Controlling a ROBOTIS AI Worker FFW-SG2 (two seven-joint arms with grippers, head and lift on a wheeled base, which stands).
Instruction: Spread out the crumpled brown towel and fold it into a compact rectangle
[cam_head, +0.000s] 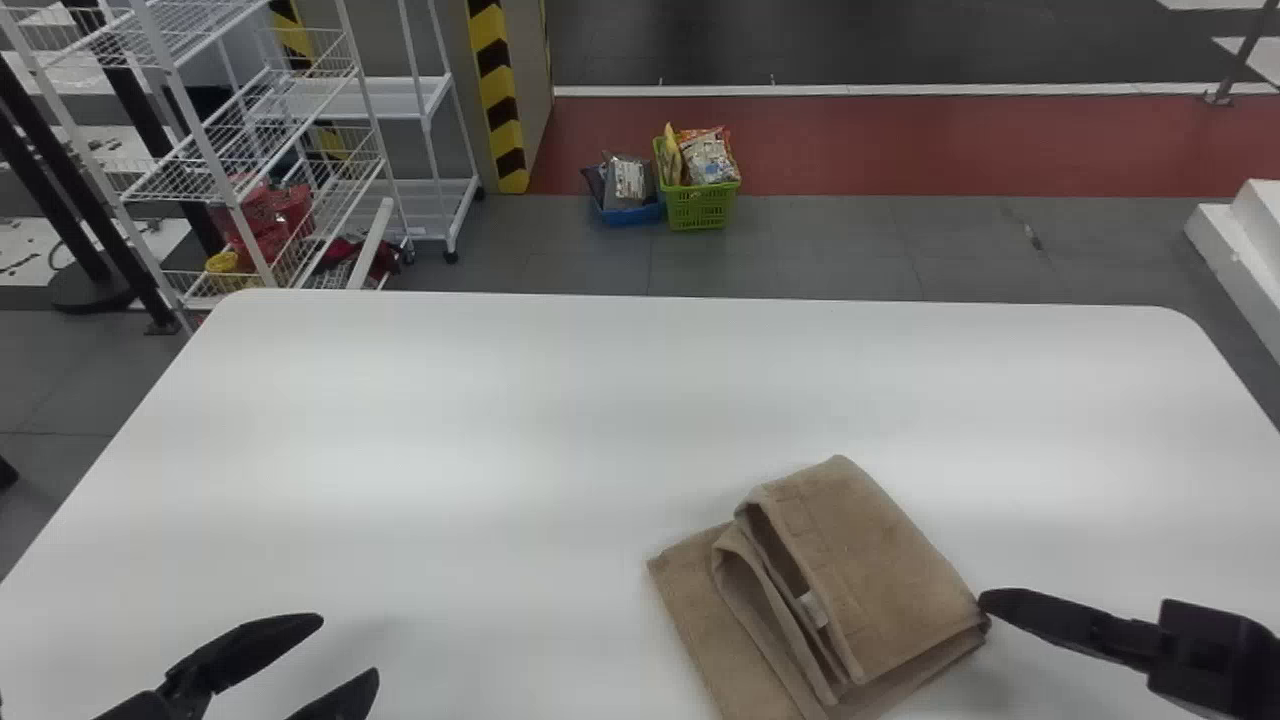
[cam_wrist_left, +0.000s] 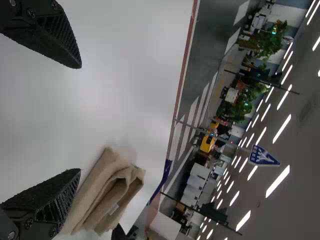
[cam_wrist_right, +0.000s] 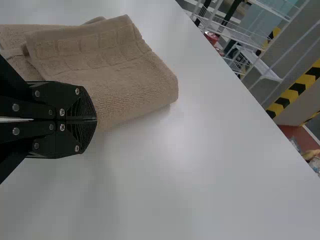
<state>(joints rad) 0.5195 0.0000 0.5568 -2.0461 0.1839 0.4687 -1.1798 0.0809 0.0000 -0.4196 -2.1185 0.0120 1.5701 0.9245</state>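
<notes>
One folded brown cloth towel lies on the smooth white surface, left black end effector open, right black end effector closed at its edge, where a sideways nudge could drag the loose layers and skew the fold.

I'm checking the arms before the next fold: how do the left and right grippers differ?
The left gripper has its fingers apart; the right gripper has its fingers together. The left gripper is well left of the towel, the right gripper at its right corner. Both are black.
</notes>
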